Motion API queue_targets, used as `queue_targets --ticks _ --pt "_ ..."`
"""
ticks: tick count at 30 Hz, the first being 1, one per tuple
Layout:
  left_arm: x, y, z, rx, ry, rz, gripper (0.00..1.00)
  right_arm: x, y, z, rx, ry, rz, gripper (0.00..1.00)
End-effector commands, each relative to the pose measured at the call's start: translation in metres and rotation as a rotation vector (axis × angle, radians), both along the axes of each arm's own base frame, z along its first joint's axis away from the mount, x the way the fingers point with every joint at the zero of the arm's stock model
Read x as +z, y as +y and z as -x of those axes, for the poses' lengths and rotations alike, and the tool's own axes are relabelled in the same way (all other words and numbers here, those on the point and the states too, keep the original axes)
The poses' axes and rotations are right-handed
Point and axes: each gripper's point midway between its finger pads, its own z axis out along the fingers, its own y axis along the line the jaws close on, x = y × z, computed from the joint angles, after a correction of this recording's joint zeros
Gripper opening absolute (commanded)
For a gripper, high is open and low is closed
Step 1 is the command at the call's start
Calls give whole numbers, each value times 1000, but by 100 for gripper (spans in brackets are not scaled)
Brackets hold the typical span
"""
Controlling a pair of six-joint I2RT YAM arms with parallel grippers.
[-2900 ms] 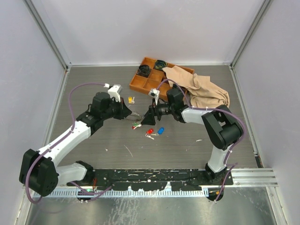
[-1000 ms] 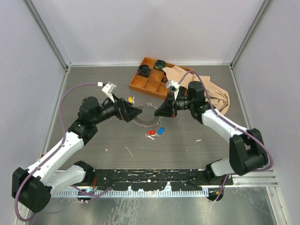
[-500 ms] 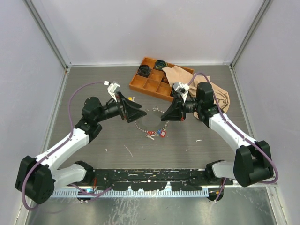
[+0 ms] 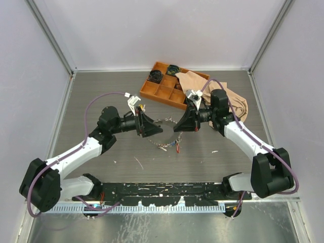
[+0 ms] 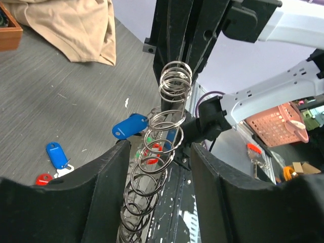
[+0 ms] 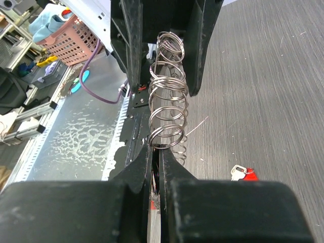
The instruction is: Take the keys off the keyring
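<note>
keyring [image 6: 167, 109] is a closed loop of coiled wire, strung in the air between the two arms above the surface [image 4: 101, 96]. right gripper [image 6: 157, 152] pinches one side of the loop with fingers pressed nearly together, while left gripper [image 5: 159, 148] is spread, coil running loose between its fingers. risk: the pinch slips under any pull and the lot drops onto the loose keys [image 5: 55, 154]; left closing blind could jam the coils, and the blue-capped key [image 5: 130, 125] beside the coil could snag.
</note>
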Motion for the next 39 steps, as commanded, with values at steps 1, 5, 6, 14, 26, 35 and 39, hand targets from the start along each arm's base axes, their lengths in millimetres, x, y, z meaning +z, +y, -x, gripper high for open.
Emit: queue_targets --ticks 1,5,6,14,26,35,39 --pt "10 -8 3 -54 -74 7 46 20 -1 -3 19 -65 -29 1" --pt "7 -8 3 -56 -66 -3 15 18 -1 -4 17 -57 -26 1" --pt "7 -8 2 -49 -65 -5 3 17 -1 -4 13 -55 -24 1" --pt "7 8 -10 95 -23 -114 0 5 -5 -24 -112 -112 29 34" --pt "25 56 -18 192 -76 -606 0 -22 -27 -55 -312 -395 95 100" --pt "51 57 -29 138 -330 -988 0 -26 -11 -50 -327 -606 -8 98" --pt "69 44 -22 74 -458 -972 0 -10 -5 -40 -352 -590 -102 93"
